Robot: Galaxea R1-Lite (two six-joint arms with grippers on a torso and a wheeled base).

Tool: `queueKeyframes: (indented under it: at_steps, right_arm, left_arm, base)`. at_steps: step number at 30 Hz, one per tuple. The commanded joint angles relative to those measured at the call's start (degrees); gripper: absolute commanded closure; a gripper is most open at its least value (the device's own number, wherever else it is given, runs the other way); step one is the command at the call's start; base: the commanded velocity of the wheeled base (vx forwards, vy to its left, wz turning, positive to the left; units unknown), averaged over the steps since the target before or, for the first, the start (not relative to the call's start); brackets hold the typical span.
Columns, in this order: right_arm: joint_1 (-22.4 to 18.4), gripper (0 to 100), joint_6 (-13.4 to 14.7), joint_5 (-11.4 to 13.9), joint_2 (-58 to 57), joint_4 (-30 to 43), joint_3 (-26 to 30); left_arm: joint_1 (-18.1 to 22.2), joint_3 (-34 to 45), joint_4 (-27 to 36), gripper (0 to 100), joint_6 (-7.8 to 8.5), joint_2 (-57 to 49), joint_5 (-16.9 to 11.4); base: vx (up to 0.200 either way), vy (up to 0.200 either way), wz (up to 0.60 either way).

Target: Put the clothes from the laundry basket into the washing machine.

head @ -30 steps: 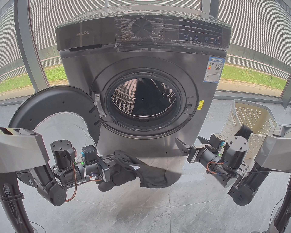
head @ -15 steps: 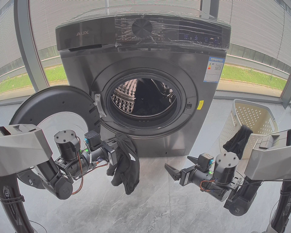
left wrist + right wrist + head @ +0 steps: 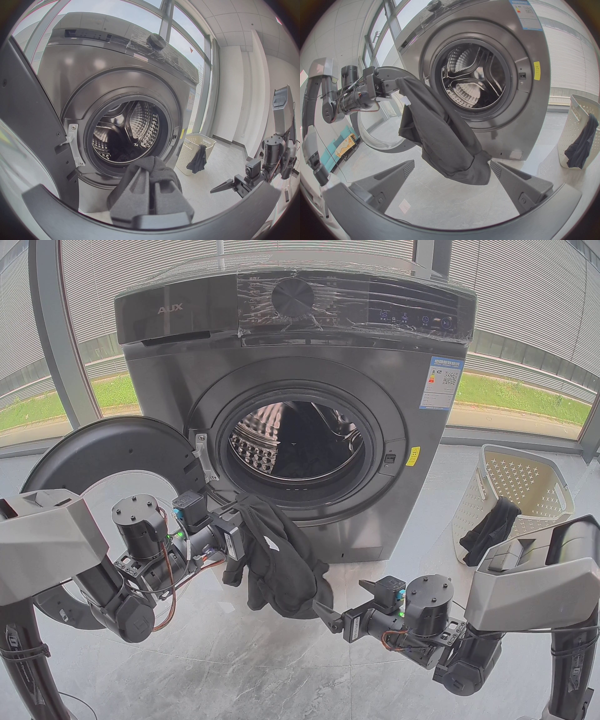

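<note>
A black garment hangs from my left gripper, which is shut on its top just below the washing machine's open drum mouth. The wrist view has the fingers pinched on the cloth. My right gripper is open, low and to the right of the garment's hanging end. Its two fingers straddle the cloth's bottom without touching. The white laundry basket stands at the right with another dark cloth draped over its rim.
The round machine door is swung fully open to the left, behind my left arm. Some dark laundry lies inside the drum. Pale tiled floor stretches in front of the machine. Windows run behind it.
My left gripper has lifted the black garment off the floor up to the drum's lower rim. My right arm has dropped and moved left, toward the garment's hanging end.
</note>
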Motion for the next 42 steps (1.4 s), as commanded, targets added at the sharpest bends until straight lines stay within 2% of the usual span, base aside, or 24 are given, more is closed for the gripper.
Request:
queueKeyframes:
  at_steps: [1, 4, 9, 21, 25, 26, 29, 42]
  right_arm:
    - [0.9, 0, -0.5, 0.2, 2.2, 0.0, -1.3]
    - [1.6, 0, -1.2, 0.6, 3.9, 0.1, -4.4]
    - [1.9, 0, -2.2, 1.7, 8.1, 2.0, -11.9]
    - [3.8, 0, -2.1, 1.6, 9.1, 5.7, -16.2]
    - [4.5, 0, -2.2, 1.8, 9.5, 9.1, -17.4]
    - [4.7, 0, -2.2, 1.7, 9.7, 10.6, -19.0]
    - [4.4, 0, -2.2, 1.7, 10.3, 13.0, -21.8]
    - [3.8, 0, -2.1, 1.7, 13.2, 22.7, -33.1]
  left_arm:
    - [-0.1, -0.9, 0.0, 100, -0.09, 0.4, 0.2]
    - [-0.1, -1.9, 0.0, 100, -0.09, 0.6, 0.4]
    - [-0.1, -3.2, 0.0, 100, -0.17, 1.8, 3.0]
    - [-0.7, -3.6, 0.0, 100, -0.17, 3.1, 3.1]
    - [-0.7, -5.0, 0.0, 100, -0.96, 3.2, 4.1]
    - [-0.7, -5.6, 0.0, 100, -1.67, 3.2, 5.0]
    - [-0.8, -6.2, 0.0, 100, -2.11, 2.9, 5.6]
    - [-1.7, -6.4, 0.0, 100, -2.20, 2.5, 6.6]
  base:
    - [0.000, 0.000, 0.00]
    - [0.000, 0.000, 0.00]
    - [0.000, 0.000, 0.00]
    - [0.000, 0.000, 0.00]
    - [0.000, 0.000, 0.00]
    - [0.000, 0.000, 0.00]
    - [0.000, 0.000, 0.00]
    - [0.000, 0.000, 0.00]
